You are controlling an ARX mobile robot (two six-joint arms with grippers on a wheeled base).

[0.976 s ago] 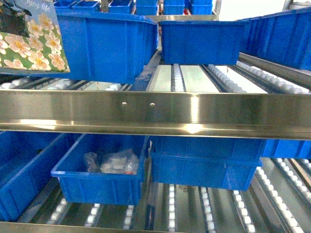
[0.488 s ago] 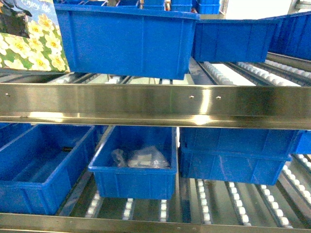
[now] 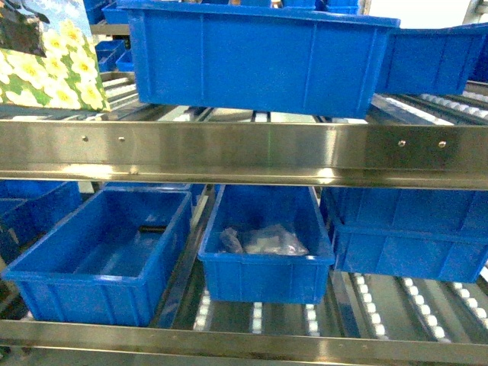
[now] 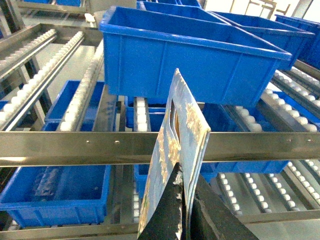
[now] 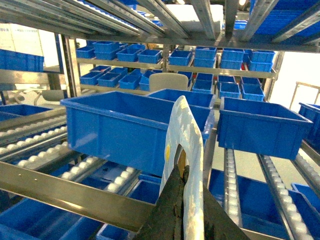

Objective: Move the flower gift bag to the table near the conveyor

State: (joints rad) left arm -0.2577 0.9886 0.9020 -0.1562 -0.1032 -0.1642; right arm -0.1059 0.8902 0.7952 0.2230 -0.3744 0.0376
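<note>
Stainless conveyor (image 3: 244, 156) w/ blue bins (image 3: 259, 53) filled the bkgd beyond both sets of fingers; table not in view. Flower gift bag (image 4: 175, 150) rose upright from between left gripper (image 4: 186, 200) fingers, pinched shut for carrying; right gripper (image 5: 181, 192) likewise clamped white sheet (image 5: 184, 145), prob. same bag.

White-and-yellow flowered gift bag (image 3: 47, 62); blue bins (image 3: 263, 57); silvery conveyor (image 3: 244, 154).

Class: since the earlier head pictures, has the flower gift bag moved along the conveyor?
Yes, leftward: the flower gift bag keeps its corner while the rail rivets slide right.
</note>
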